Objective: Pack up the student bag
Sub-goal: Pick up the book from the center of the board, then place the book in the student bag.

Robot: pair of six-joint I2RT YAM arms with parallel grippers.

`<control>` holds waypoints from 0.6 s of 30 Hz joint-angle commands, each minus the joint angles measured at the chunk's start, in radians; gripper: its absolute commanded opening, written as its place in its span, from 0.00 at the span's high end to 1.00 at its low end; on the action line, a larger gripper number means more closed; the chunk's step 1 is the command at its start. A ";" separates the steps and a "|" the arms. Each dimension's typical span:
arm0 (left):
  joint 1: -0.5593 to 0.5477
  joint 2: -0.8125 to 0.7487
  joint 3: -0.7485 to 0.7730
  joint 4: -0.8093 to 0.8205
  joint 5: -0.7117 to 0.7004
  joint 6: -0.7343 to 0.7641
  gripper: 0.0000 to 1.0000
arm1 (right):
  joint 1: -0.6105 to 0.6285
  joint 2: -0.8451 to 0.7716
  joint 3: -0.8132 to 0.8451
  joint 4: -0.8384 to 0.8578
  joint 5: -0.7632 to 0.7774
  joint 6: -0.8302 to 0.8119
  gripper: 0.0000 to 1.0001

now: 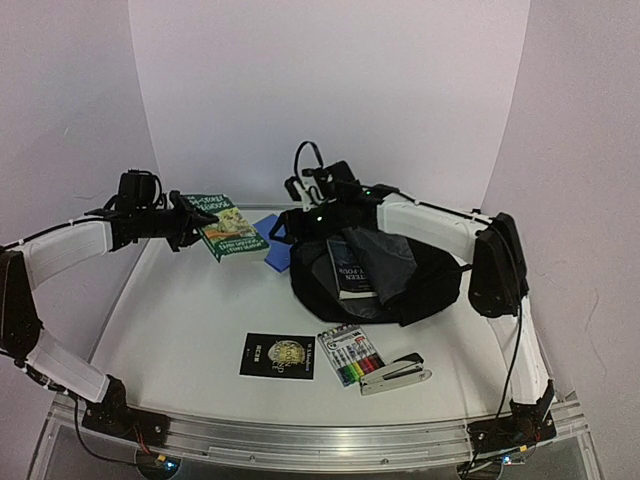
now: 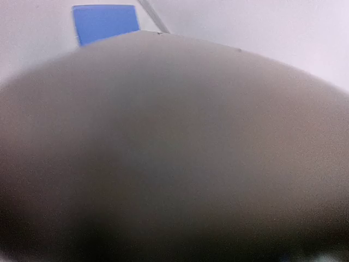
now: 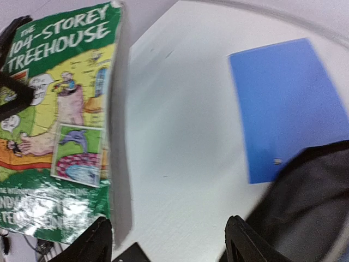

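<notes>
Pinching the green book aloft by one edge, seemingly, with the left gripper; spread and empty at the right gripper, beside the student bag slumped centre-right on the table. Could slip from so slim a hold, or snag on the floppy rim and land outside.

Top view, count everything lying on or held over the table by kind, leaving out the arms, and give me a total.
Books: 3, the Treehouse book, the dark book inside the bag, the black booklet
Bags: 1, the student bag
Marker packs: 1, the marker pack
Staplers: 1, the stapler
Blue flat items: 1, the blue flat item
Total: 7
</notes>
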 commanded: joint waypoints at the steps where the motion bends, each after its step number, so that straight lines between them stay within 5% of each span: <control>1: -0.011 0.052 0.177 0.038 0.156 0.060 1.00 | -0.051 -0.124 -0.088 -0.162 0.281 -0.127 0.33; 18: -0.068 0.392 0.458 0.099 0.388 0.142 1.00 | -0.127 -0.090 -0.294 -0.180 0.639 -0.282 0.23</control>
